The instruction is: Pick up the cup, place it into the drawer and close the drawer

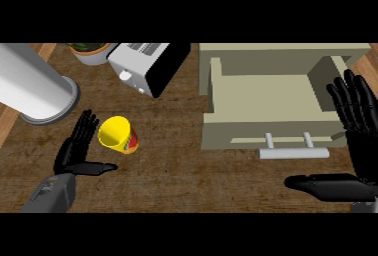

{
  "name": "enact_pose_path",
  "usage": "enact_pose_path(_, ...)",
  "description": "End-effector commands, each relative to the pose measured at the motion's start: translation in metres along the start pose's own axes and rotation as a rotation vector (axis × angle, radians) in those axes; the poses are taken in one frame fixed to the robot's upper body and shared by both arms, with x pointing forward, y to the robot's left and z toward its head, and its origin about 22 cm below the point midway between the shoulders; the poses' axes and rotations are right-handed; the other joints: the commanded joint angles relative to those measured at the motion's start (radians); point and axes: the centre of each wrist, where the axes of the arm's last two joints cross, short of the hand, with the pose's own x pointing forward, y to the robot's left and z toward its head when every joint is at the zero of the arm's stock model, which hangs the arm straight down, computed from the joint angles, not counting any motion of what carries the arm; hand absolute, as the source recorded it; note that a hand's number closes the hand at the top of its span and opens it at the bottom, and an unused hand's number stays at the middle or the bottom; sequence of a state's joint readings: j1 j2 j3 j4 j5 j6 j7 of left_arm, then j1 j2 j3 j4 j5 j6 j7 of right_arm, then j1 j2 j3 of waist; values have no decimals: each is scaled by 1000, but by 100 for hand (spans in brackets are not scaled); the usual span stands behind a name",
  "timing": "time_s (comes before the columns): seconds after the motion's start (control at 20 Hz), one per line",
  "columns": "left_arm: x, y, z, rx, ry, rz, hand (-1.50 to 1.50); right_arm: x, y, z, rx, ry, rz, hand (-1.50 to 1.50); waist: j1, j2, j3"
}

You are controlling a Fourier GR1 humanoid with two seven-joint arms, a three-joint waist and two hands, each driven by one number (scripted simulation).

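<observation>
My left hand (77, 145): fingers straight and spread, pointing far, thumb stuck out to the right; nothing held. The palm faces right, toward the yellow cup with a red label (118, 134), which stands upright on the brown wooden counter top (184, 170) with its open mouth up. The fingertips are just beside the cup's left side; I cannot tell whether they touch. Judgement: the hand is set side-on like this so fingers and thumb can close around the cup's wall from the left. Cup not yet lifted.

My right hand (354, 145): also open, fingers straight and pointing far, thumb out to the left, at the right edge. It is just beside the right wall of the beige open drawer (258, 90). Judgement: it is parked there ready for the closing push, clear of the drawer's mouth so the cup can go in from the left.

The drawer is pulled out toward me, its tray bare, with a pale cylindrical bar handle (293, 152) on two posts at its near face. Cup and drawer are well apart, cup to the left.

Far left: a large grey metal cylinder (33, 90) standing upright. Far centre-left: a white and black toaster (148, 65), with a potted green plant (90, 50) between them at the far edge. Both are close to the cup's far side, so the lift should go up and right.
</observation>
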State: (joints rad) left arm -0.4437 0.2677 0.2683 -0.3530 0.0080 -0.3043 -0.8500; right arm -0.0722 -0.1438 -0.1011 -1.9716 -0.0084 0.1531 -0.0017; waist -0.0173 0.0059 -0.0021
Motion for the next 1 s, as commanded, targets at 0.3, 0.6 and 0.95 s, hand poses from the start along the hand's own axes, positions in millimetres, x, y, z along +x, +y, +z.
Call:
enact_pose_path(0.3,-6,4,3,-20,-58,8,-150,6,7,-5,33,-21,0,-150,-19,9,-3)
enact_pose_path(0.6,-8,-14,-6,-39,-75,13,-150,-2,6,8,31,-12,-9,-150,-17,6,-2)
enact_pose_path(0.95,-12,-21,-5,-37,-80,82,-150,-7,1,-7,37,-1,-7,-150,-19,10,-3)
